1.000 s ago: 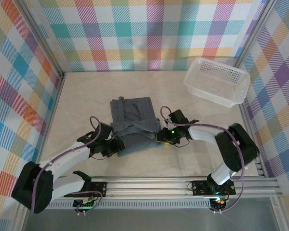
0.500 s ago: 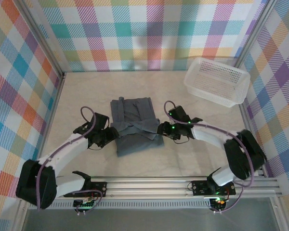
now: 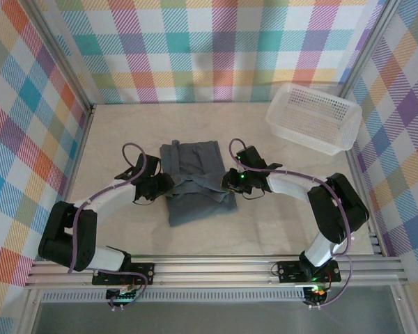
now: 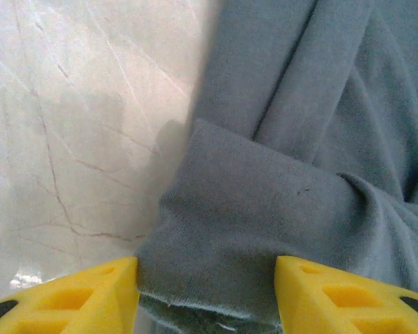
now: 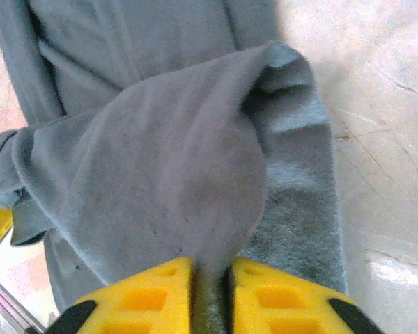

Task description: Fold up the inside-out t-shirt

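The inside-out t-shirt point(image 3: 195, 167) lies partly folded mid-table, dark slate-grey, with a fold band across its middle. My left gripper point(image 3: 161, 186) is at the shirt's left edge. In the left wrist view a thick bunched fold of the t-shirt point(image 4: 279, 139) lies between the yellow fingers point(image 4: 76, 292); the left gripper point(image 4: 206, 278) is part open and does not grip it. My right gripper point(image 3: 231, 182) is at the shirt's right edge. The right gripper point(image 5: 211, 275) is shut on a thin lifted flap of the t-shirt point(image 5: 146, 174).
A white mesh basket point(image 3: 313, 117) stands at the back right, tilted against the wall. Plaid walls enclose the beige table point(image 3: 111, 139) on three sides. A metal rail point(image 3: 216, 268) runs along the near edge.
The right gripper has closed on the shirt's right flap and shifted slightly back and left. The left gripper has moved back along the shirt's left edge.
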You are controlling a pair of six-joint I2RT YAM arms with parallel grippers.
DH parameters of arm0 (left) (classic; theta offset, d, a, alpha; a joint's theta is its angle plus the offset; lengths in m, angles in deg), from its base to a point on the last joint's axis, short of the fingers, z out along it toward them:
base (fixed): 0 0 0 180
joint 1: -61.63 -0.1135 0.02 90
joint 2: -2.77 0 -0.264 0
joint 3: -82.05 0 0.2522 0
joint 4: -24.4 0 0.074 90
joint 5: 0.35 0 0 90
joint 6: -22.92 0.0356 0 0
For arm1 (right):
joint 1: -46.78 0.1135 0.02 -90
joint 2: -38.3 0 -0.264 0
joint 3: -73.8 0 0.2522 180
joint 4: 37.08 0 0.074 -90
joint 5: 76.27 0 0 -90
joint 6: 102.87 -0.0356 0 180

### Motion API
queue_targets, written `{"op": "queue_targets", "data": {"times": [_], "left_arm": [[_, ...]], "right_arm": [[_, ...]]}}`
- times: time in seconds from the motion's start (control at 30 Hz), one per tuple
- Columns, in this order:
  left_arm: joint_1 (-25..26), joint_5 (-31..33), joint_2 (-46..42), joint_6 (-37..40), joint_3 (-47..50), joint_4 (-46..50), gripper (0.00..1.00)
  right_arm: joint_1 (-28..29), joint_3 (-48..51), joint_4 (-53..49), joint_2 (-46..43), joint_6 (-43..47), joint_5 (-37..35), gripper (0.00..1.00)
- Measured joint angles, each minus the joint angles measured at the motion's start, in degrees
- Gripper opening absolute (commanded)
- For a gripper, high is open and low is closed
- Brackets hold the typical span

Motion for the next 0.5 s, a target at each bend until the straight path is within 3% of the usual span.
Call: {"op": "queue_targets", "data": {"times": [0.13, 0.5], "left_arm": [[-0.07, -0.42, -0.02, 0.22, 0.13, -0.42, 0.62], [-0.68, -0.90, -0.44, 1.27, 1.03, -0.11, 0.64]], "right_arm": [[0.00, -0.35, 0.20, 0.11, -0.15, 0.42, 0.02], [0.00, -1.75, -0.31, 0.11, -0.15, 0.39, 0.01]]}}
